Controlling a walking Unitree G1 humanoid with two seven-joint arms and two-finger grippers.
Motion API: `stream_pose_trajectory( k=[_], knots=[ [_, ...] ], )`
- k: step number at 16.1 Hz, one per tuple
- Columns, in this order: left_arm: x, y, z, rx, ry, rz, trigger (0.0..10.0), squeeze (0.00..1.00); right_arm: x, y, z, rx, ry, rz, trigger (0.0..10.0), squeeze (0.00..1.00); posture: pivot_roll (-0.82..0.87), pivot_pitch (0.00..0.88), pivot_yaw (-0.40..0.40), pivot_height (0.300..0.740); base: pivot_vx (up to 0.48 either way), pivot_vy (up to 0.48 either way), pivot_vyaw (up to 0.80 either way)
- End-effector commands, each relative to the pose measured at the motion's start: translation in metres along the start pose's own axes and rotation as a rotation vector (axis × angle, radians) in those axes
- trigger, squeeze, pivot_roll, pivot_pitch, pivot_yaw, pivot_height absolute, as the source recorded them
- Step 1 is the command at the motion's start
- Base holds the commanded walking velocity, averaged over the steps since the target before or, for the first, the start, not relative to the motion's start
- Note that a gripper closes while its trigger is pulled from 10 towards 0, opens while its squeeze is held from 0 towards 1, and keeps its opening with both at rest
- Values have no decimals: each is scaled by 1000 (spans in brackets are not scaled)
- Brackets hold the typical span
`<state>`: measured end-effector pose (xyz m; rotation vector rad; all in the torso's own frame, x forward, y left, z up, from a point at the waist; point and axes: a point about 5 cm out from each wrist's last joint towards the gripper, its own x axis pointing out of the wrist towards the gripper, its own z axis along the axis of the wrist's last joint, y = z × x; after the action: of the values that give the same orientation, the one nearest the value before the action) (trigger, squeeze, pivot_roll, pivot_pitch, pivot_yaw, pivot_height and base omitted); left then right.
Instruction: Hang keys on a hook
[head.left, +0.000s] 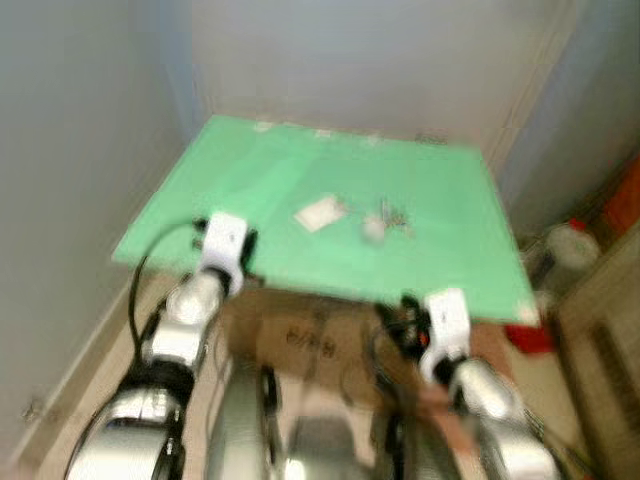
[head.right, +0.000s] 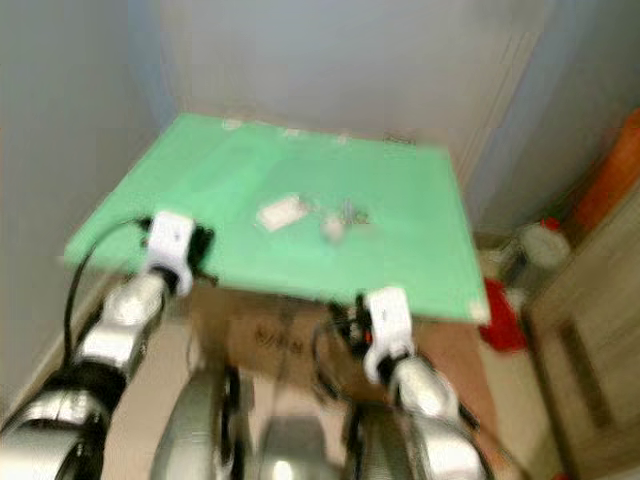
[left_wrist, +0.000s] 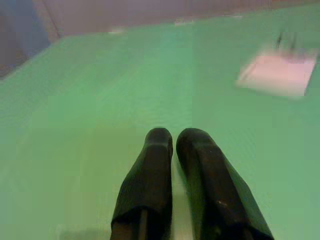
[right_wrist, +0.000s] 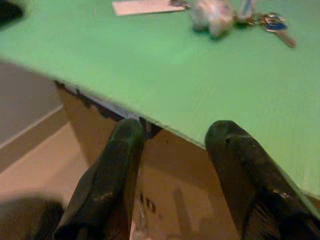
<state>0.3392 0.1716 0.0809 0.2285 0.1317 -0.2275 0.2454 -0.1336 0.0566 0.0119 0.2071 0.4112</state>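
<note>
Left eye view: a corner of pale walls (head.left: 350, 60) holds a green table (head.left: 260, 190) on a cardboard base, with red and white clutter on the floor at the right. Task judged barely begun: the keys (right_wrist: 267, 22) lie near the table's middle beside a white card (head.left: 320, 212), ungrasped, no hook identifiable. Left gripper (left_wrist: 172, 142) hovers over the near edge, fingers together; right gripper (right_wrist: 175, 135) sits just short of the edge, spread wide.

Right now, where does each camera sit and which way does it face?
Head stereo eyes: look forward and down at the green board, keys, white card; both arms show.
Left wrist: over the board, along shut fingers, toward the card.
Right wrist: at the board's near edge, past open fingers, toward keys and card.
</note>
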Motion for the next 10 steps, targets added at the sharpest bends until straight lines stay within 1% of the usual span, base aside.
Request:
stream_pose_trajectory(
  k=[1, 6, 8, 10],
  knots=[
    [0, 3, -3, 22, 31, 0, 10000, 0, 0, 3, -1, 16, -2, 8, 10000, 0, -2, 78, -28, 591, 371, 304, 0],
    [1, 6, -2, 36, 32, 5, 10000, 0, -1, 5, -2, 16, -4, 7, 10000, 0, -2, 79, -24, 591, 387, 283, 0],
    [1, 7, -2, 55, 31, 13, 10000, 0, 0, 6, -3, 17, -6, 8, 10000, 0, -1, 80, -21, 591, 0, 0, 0],
    [1, 9, -1, 57, 28, 24, 10000, 0, -1, 7, -3, 18, -7, 8, 10000, 0, 2, 79, -18, 591, 0, 0, 0]
  ],
)
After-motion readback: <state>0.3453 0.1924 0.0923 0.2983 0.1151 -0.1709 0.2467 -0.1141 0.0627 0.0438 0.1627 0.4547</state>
